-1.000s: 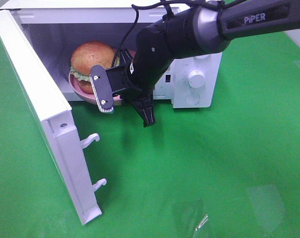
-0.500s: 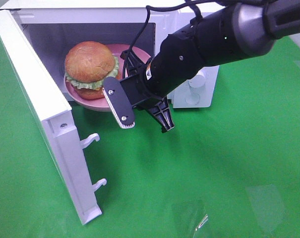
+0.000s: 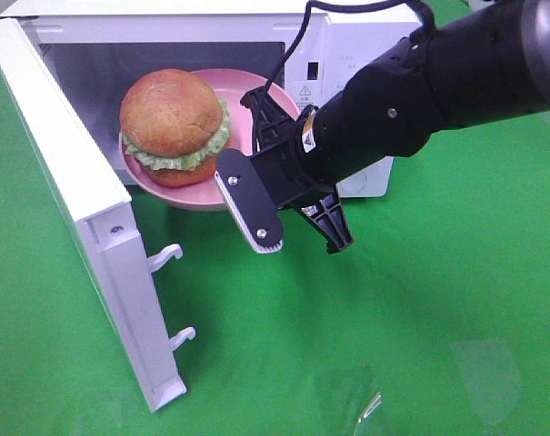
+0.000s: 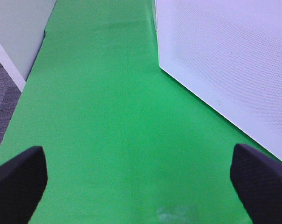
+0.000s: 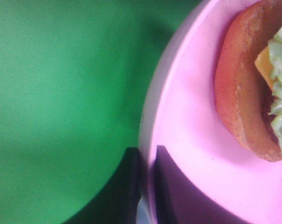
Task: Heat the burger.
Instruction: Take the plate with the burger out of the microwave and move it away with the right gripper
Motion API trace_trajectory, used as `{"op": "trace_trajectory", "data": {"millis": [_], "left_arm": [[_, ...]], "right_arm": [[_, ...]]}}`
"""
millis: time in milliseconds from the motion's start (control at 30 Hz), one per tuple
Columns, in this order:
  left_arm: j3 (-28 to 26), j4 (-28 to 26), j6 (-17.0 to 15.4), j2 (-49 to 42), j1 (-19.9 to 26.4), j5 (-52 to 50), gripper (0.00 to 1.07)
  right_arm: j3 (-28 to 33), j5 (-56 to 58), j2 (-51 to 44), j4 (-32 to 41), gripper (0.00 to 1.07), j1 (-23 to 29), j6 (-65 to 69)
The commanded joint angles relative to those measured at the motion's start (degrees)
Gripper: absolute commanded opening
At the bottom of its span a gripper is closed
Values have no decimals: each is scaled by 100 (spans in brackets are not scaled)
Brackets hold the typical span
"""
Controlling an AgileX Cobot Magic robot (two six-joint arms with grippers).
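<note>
The burger (image 3: 175,118), a golden-brown bun with a green lettuce frill, sits on a pink plate (image 3: 200,196) at the mouth of the open microwave (image 3: 165,9). My right gripper (image 3: 264,127) reaches in from the right and is shut on the plate's right rim. In the right wrist view its dark fingers (image 5: 131,186) pinch the pink plate (image 5: 187,116) edge, with the burger (image 5: 243,84) just beyond them. My left gripper (image 4: 141,186) is open over bare green cloth, with nothing between its fingers (image 4: 17,182).
The microwave door (image 3: 75,200) stands swung open to the left, its latch hooks (image 3: 170,254) pointing over the cloth. The control panel (image 3: 334,68) shows behind my right arm. A white perforated panel (image 4: 224,56) lies beside the left gripper. Green cloth (image 3: 393,345) covers the table.
My right arm has drawn back to the right, and the plate with the burger has come out of the cavity toward the opening and sits higher. The left gripper shows no change.
</note>
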Motion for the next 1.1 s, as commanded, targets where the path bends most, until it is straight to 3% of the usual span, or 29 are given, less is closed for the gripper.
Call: {"op": "trace_trajectory", "data": {"millis": [33, 500, 1100], "left_arm": [[11, -23, -11, -103, 6, -80, 100], [11, -23, -11, -103, 6, -80, 100], [11, -23, -11, -103, 6, -80, 100]], "right_arm": [[132, -281, -327, 258, 0, -52, 86], [1289, -52, -1295, 619, 0, -34, 86], [2309, 613, -2722, 590, 0, -34, 814]]}}
